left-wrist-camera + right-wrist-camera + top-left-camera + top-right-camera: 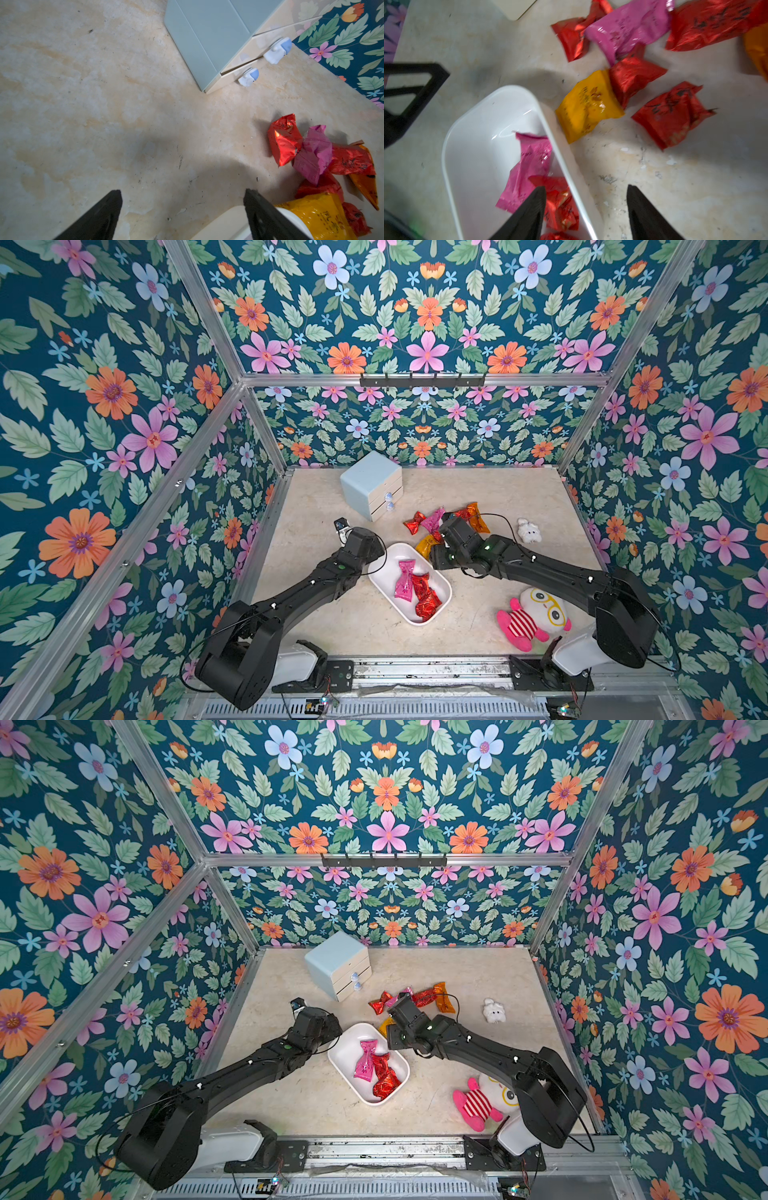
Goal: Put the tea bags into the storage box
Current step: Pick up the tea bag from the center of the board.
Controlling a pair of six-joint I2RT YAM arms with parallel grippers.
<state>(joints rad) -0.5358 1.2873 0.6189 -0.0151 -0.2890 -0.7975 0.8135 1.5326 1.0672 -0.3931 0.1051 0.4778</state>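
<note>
The right fingers (529, 212) stand spread and empty, one over the storage box (471, 145) and one over the tabletop (675, 197), straddling the box's long rim. The left fingers (99, 214) are likewise released, holding nothing, above bare tabletop by the box's end. In the box lie a pink tea bag (529, 164) and red tea bags (560, 209); a yellow tea bag (585, 108) lies just beside its outer wall, with loose tea bags (432, 520) scattered beyond.

Both the left arm (291, 601) and right arm (548, 572) are chunky matte black, each on a glossy white base (295, 664). Thin black cables (498, 516) loop off the wrists, small green lights (341, 567) glow there, white studs (273, 605) dot the links. The left hand (182, 193) and right hand (586, 187) have pointed black wedge fingers (529, 212).
</note>
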